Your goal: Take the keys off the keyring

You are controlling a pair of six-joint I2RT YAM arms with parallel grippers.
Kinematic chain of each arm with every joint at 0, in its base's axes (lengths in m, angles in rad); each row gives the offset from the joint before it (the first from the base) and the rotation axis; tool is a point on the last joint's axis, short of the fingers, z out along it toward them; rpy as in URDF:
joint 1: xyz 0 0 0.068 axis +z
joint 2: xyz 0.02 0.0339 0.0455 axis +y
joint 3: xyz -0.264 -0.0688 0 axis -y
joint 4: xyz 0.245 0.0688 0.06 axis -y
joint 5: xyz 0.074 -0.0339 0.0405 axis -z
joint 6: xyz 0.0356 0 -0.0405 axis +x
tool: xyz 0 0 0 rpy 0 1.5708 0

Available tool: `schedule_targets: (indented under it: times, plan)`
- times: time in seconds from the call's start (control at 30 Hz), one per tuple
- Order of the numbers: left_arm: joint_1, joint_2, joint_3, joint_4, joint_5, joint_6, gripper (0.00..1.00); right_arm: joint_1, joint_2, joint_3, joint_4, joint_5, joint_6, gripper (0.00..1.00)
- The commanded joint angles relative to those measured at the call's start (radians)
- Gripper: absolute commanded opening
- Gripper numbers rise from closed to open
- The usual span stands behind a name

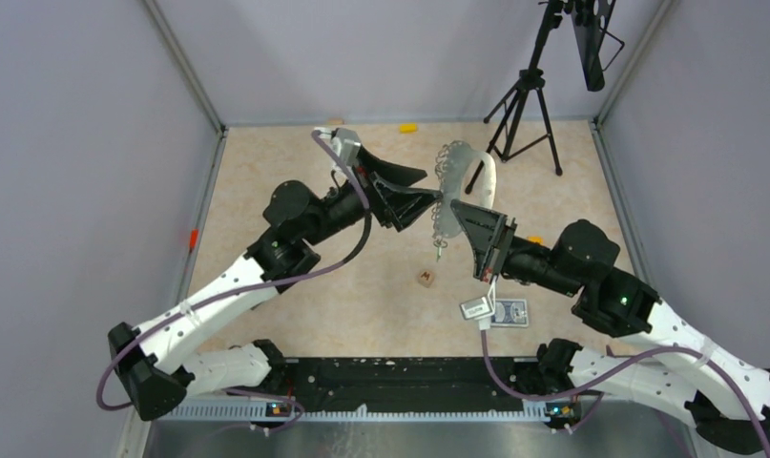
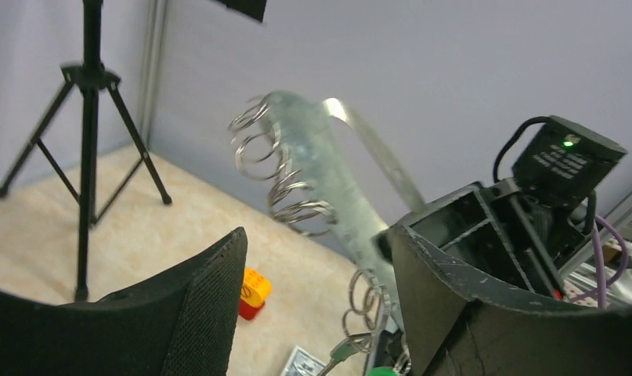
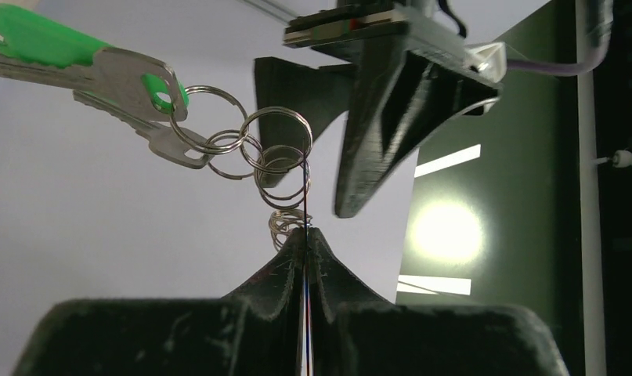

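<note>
Shut fingers (image 3: 281,270) of the right gripper (image 3: 305,233) pinch the edge of the large flat grey D-shaped metal keyring (image 2: 316,168), held up off the beige mottled table (image 1: 295,162). From that wrist the keyring shows only as a thin line. Just beside it, the left gripper (image 1: 430,188) has its fingers wide apart, with mesh-textured pads (image 2: 211,313). Coiled wire split rings (image 2: 258,149) line the keyring's scalloped edge. Small thin metal keys (image 3: 132,78), one green-headed, dangle from linked rings at its lower end. Their number is unclear, and the left wrist view cuts them off.
</note>
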Motion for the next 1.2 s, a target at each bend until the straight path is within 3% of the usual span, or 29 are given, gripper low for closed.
schedule_targets:
  times: [0.0, 0.37, 0.57, 1.07, 1.17]
  plan:
    - [0.047, 0.054, 0.025, 0.010, 0.090, -0.178, 0.70, 0.014, -0.023, 0.062, 0.011, -0.021, -0.018, 0.00]
    - [0.089, 0.101, -0.018, 0.225, 0.302, -0.319, 0.62, 0.014, -0.026, 0.057, 0.008, -0.023, -0.018, 0.00]
    - [0.089, 0.137, -0.027, 0.266, 0.398, -0.345, 0.58, 0.017, -0.023, 0.060, 0.013, -0.023, -0.021, 0.00]
    - [0.089, 0.232, -0.025, 0.491, 0.422, -0.478, 0.43, 0.025, -0.009, 0.050, 0.004, -0.033, -0.013, 0.00]
    - [0.089, 0.242, -0.028, 0.520, 0.421, -0.501, 0.31, 0.027, -0.009, 0.048, 0.005, -0.030, -0.011, 0.00]
